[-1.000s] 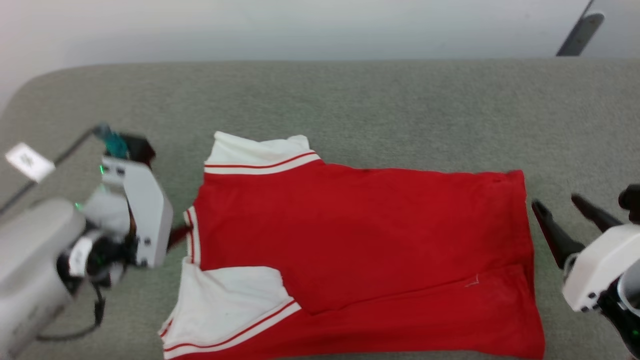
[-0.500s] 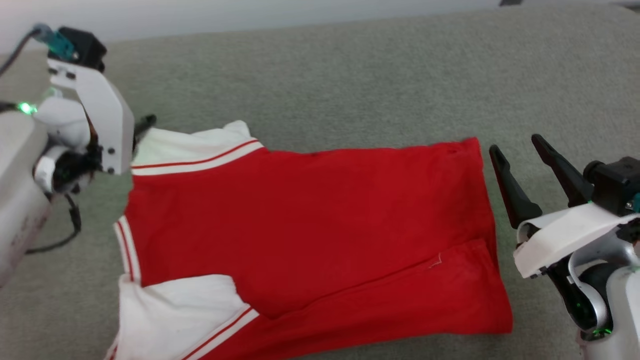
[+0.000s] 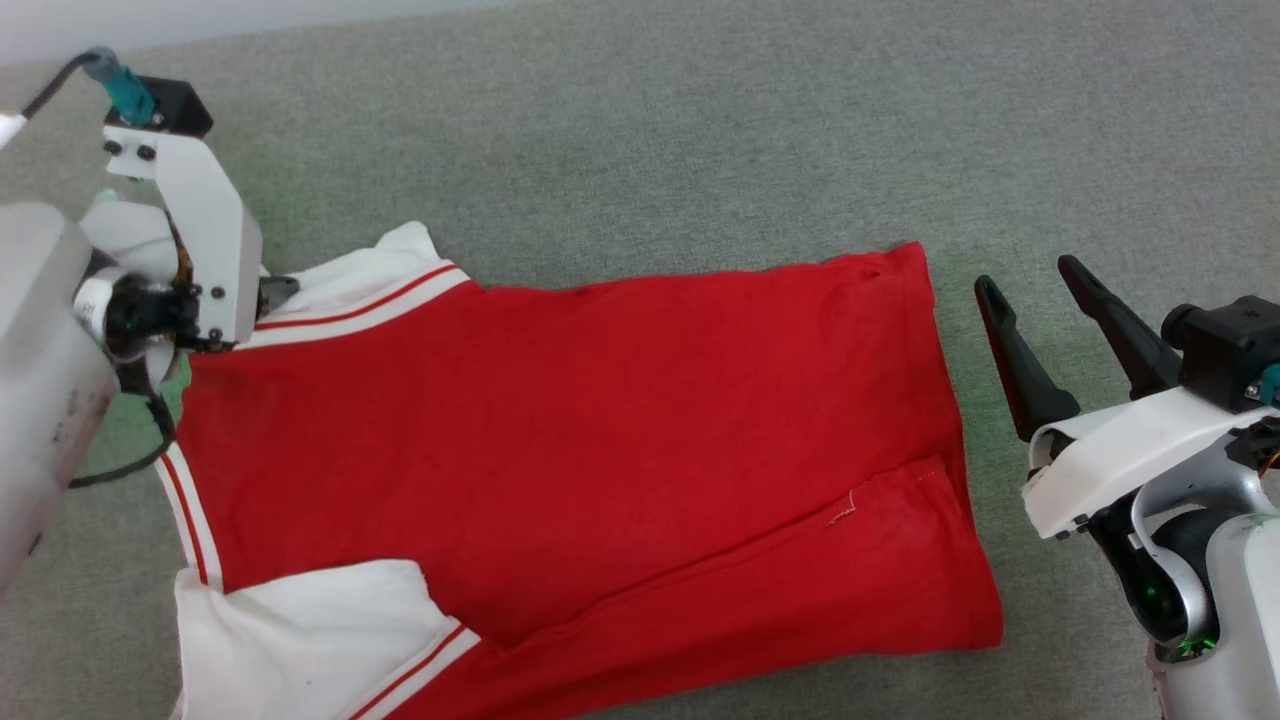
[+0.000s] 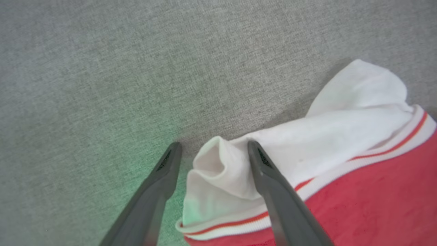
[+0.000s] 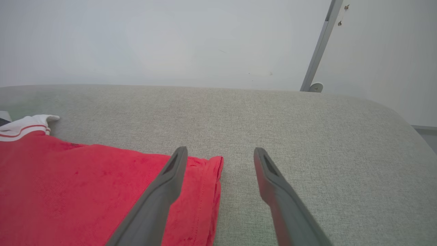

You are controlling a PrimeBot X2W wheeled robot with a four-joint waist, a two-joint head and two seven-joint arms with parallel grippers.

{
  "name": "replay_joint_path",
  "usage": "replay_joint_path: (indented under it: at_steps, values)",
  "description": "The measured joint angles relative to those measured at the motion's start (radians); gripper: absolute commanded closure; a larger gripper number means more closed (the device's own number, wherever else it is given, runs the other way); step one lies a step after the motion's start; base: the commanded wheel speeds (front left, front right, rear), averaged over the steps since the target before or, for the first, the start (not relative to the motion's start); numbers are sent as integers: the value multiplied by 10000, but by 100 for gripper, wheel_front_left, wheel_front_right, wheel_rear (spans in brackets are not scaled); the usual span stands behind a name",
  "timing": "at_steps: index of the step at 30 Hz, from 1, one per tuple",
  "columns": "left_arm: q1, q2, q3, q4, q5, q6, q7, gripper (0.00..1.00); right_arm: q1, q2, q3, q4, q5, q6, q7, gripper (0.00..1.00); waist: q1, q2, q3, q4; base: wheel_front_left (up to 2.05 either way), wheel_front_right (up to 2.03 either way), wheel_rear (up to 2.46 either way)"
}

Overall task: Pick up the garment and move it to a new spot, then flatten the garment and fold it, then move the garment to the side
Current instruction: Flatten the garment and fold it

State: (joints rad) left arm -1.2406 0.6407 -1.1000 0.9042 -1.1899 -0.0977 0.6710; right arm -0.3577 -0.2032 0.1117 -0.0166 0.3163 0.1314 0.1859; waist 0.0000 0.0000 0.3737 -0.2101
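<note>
soft cloth garment (image 3: 600, 430), matt woven couch (image 3: 700, 130)

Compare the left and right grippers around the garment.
The left gripper has a bunched white sleeve fold of the garment between its fingers; the right gripper stands beside the red hem, clear of the cloth. The left sits at the sleeve end, the right at the bottom end. Both are open, and neither grips anything.
</note>
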Motion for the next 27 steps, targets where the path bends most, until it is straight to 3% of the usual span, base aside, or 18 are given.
replay_joint_path:
  at_steps: [7, 8, 9, 10, 18, 27]
  values:
    - [-233, -209, -102, 410, -94, 8, 775, 0, -5, 46, -46, -88, 2, 0, 278, 0, 0, 0, 80, 43, 0, 0, 0]
    - [-240, -240, -84, 468, -157, 15, 849, 30, -12, 52, -58, -92, 2, 0, 384, 0, 0, 0, 94, 45, 0, 0, 0]
    - [-242, -263, -104, 483, -165, 13, 882, 73, -18, 50, -48, -94, 2, 0, 474, 0, 0, 0, 106, 46, 0, 0, 0]
    - [-255, -288, -117, 499, -163, 12, 901, 100, -31, 54, -46, -104, 0, 0, 556, 0, 0, 0, 118, 48, 0, 0, 0]
    - [-358, -451, -140, 537, -163, -92, 811, 100, -667, 77, -21, 234, 244, 0, 2107, 0, 0, 0, 222, 130, 0, 0, 0]
    - [-600, -738, -174, 531, -138, -194, 568, 100, -2406, -35, -100, 2119, 384, 0, 4242, 0, 0, 0, 400, 451, 0, 0, 0]
